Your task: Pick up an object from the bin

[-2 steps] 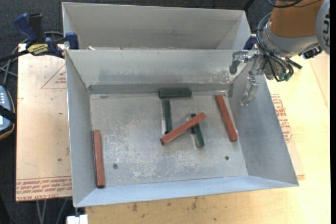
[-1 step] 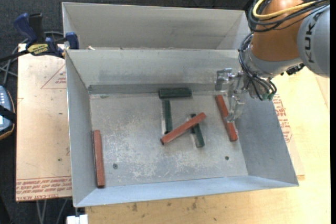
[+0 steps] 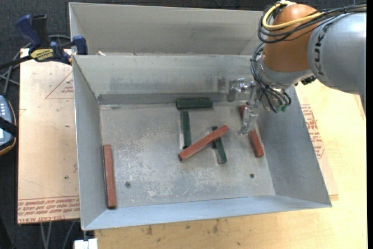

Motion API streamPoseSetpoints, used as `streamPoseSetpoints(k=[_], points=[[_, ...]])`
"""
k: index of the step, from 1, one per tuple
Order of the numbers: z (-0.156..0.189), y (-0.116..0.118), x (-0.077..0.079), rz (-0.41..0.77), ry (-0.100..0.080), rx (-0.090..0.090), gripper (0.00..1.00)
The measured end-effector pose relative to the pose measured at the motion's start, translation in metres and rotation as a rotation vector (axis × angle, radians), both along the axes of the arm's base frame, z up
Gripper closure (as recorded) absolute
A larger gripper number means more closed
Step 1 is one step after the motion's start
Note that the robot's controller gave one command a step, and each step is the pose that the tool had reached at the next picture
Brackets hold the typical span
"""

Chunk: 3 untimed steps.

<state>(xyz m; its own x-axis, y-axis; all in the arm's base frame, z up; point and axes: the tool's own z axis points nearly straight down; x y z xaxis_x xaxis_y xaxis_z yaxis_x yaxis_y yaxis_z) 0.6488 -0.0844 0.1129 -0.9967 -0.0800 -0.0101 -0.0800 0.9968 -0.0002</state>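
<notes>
My gripper [image 3: 248, 120] hangs low in the right half of the bin, below the orange wrist cover. Just under and right of it lies a short red-brown bar [image 3: 256, 144], pointing toward the front. Whether the gripper touches this bar I cannot tell. To its left a longer red-brown stick [image 3: 203, 143] lies diagonally across a dark green stick [image 3: 220, 152].
A dark green block [image 3: 194, 104] rests near the back wall, with a thin dark green stick [image 3: 185, 129] running forward from it. Another red-brown stick [image 3: 109, 176] lies along the left wall. The arm comes in over the bin's right rim.
</notes>
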Motion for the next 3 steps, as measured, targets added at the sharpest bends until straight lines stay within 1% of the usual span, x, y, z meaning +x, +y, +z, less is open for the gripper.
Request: streamPoseSetpoints(k=[1,2,3], points=[[-0.038,0.034,-0.011,-0.069,0.008,0.001,0.00],[-0.044,0.048,-0.016,-0.101,0.012,0.002,0.00],[-0.042,0.075,-0.014,0.233,0.007,-0.001,1.00]])
